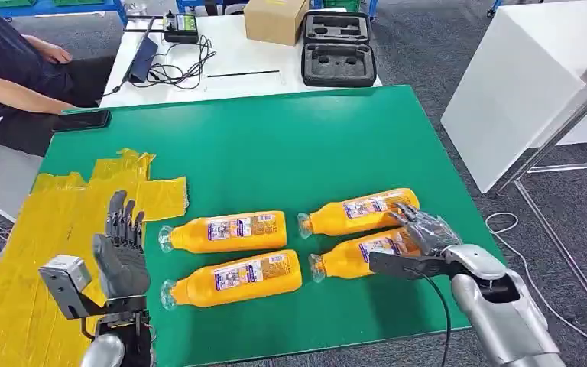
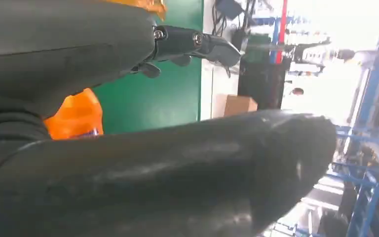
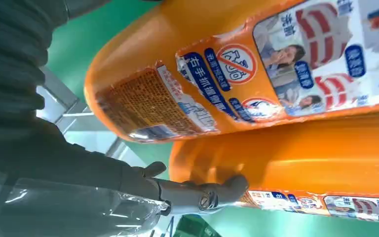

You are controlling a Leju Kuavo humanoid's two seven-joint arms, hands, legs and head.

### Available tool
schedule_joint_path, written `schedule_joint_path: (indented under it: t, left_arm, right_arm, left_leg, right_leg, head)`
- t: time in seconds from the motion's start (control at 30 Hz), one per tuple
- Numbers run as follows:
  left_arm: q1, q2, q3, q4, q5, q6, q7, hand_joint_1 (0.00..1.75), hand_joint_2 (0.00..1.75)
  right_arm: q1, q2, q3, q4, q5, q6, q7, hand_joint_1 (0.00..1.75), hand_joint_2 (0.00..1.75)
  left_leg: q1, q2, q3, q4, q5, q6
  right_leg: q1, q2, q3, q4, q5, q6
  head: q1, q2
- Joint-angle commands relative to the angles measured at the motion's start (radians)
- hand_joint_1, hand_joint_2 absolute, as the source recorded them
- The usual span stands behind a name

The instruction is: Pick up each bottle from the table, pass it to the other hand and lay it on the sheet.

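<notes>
Four orange bottles lie on the green table (image 1: 298,145): far-left (image 1: 229,232), near-left (image 1: 237,277), far-right (image 1: 359,210) and near-right (image 1: 355,256). My right hand (image 1: 424,233) is open over the base end of the near-right bottle (image 3: 177,64), fingers reaching to the far-right bottle. The bottle lies on the table. One fingertip (image 3: 232,185) touches the neighbouring bottle (image 3: 301,158). My left hand (image 1: 122,248) is raised upright and open, holding nothing, over the edge of the crumpled yellow sheet (image 1: 30,252). Its fingers (image 2: 197,42) point across the table, with an orange bottle (image 2: 76,116) beside them.
A seated person (image 1: 15,84) is at the far left, with a black phone (image 1: 82,120) on the table corner. Behind stands a white table with a cardboard box (image 1: 275,19), a black foam case (image 1: 338,50) and cables. Another white table (image 1: 520,84) stands at the right.
</notes>
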Motion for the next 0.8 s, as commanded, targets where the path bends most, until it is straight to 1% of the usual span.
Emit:
schedule_joint_path:
  t: [0.03,0.1,0.17,0.73,0.8]
  left_arm:
    - [0.009,-0.003,0.051,0.004,0.002,0.006,-0.008,0.0,0.0]
    - [0.015,-0.005,0.056,0.003,0.005,0.012,-0.014,0.0,0.0]
    - [0.017,-0.004,0.058,0.002,0.005,0.012,-0.014,0.0,0.0]
    - [0.019,-0.005,0.057,-0.003,0.005,0.013,-0.014,0.0,0.0]
    - [0.017,-0.007,0.063,-0.003,0.008,0.017,-0.015,0.0,0.0]
  right_arm:
    - [-0.102,0.062,0.099,0.234,0.004,-0.015,-0.006,0.0,1.75]
    - [-0.066,0.07,0.102,0.213,0.018,-0.01,0.004,0.0,1.75]
    - [-0.055,0.074,0.104,0.212,0.018,-0.011,0.003,0.0,1.75]
    - [-0.056,0.072,0.101,0.203,0.021,-0.01,0.006,0.0,1.75]
    - [-0.073,0.052,0.133,0.23,0.031,0.024,-0.005,0.0,1.75]
  left_leg:
    - [0.002,0.003,0.004,0.0,-0.001,-0.002]
    - [0.002,0.002,0.005,-0.001,-0.001,-0.002]
    - [0.002,0.002,0.004,-0.001,-0.001,-0.001]
    - [0.002,0.001,0.008,-0.001,-0.001,-0.003]
    - [0.002,0.002,0.009,-0.001,-0.001,-0.003]
  right_leg:
    - [0.002,0.003,0.004,-0.001,0.0,-0.003]
    - [0.002,0.002,0.005,-0.002,0.0,-0.003]
    - [0.002,0.002,0.004,-0.002,0.0,-0.002]
    - [0.002,0.001,0.007,-0.002,0.002,-0.005]
    - [0.002,0.002,0.007,-0.002,0.002,-0.005]
  head:
    - [0.0,0.0]
    - [0.0,0.0]
    - [0.0,0.0]
    - [0.0,0.0]
    - [0.0,0.0]
